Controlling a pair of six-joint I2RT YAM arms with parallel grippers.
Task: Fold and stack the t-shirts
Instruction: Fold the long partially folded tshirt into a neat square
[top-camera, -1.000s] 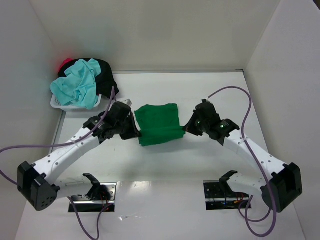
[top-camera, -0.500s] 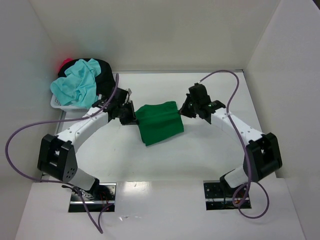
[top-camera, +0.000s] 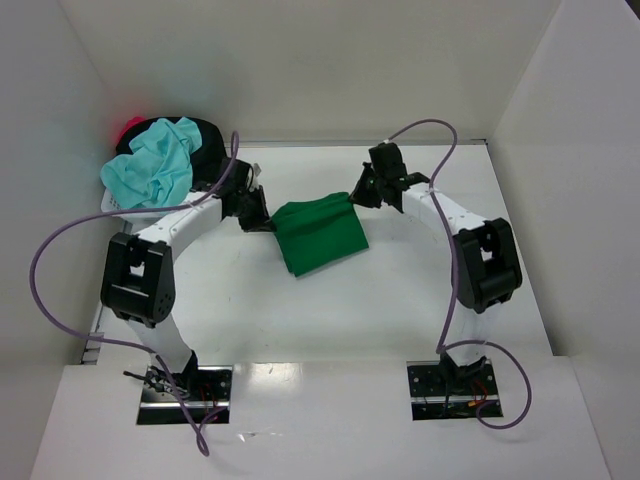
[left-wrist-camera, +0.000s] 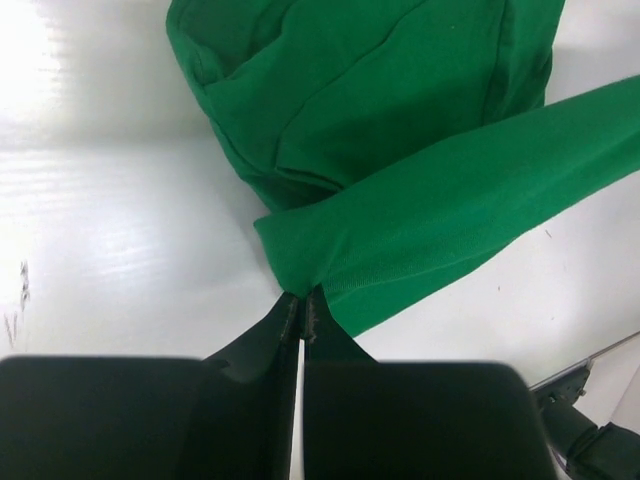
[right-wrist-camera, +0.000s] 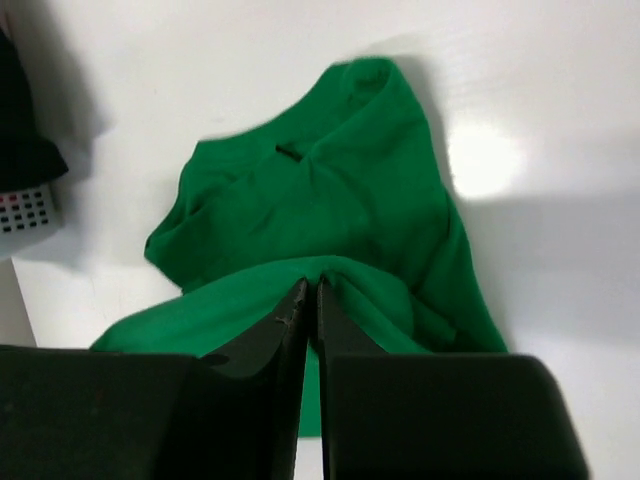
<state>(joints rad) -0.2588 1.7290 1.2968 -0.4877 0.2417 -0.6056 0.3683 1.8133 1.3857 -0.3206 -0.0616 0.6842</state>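
Green shirt (top-camera: 322, 236) pinched by left gripper (left-wrist-camera: 302, 301) and right gripper (right-wrist-camera: 310, 291), mid-table.
Each gripper is closed tight on a fold of the shirt's near edge (fingers almost meet); the far part rests on the table (top-camera: 400, 300), apart from the basket (top-camera: 118, 207).

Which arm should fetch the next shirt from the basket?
Left. The left gripper, shut on the green shirt, sits beside the basket; the right gripper is across the shirt, farther off.

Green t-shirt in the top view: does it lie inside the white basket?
No, the green t-shirt lies on the table, apart from the basket.
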